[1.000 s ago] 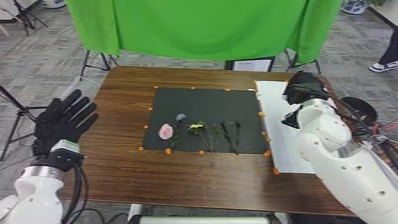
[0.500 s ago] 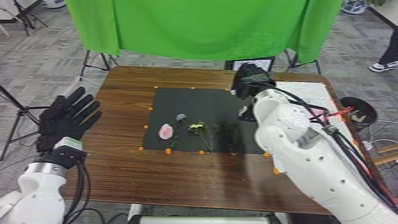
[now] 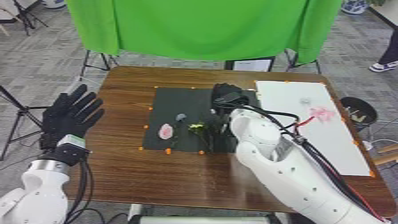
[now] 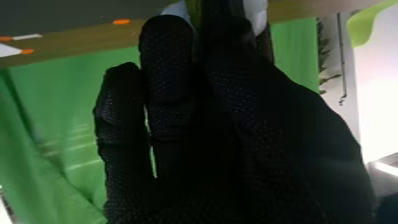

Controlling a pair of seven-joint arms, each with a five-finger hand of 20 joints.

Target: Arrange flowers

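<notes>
In the head view my right hand is over the far right part of the dark mat, beyond the flowers. The right wrist view has my right hand closed with fingers together, pale and green bits beside the fingertips. On the mat are a pink flower, a small grey-blue flower and a yellow-green flower with thin stems. My right forearm covers part of the mat's right side. On the white sheet are a pink spray and a faint grey one. My left hand is open at the table's left edge.
The brown table carries small orange markers around the mat and sheet. A dark round container stands off the right edge. Beyond the far edge hangs a green cloth. Cables run along my right arm.
My right hand has swung left from above the white sheet to the dark mat, uncovering the pink and grey sprays on the sheet. The left hand has barely moved.
</notes>
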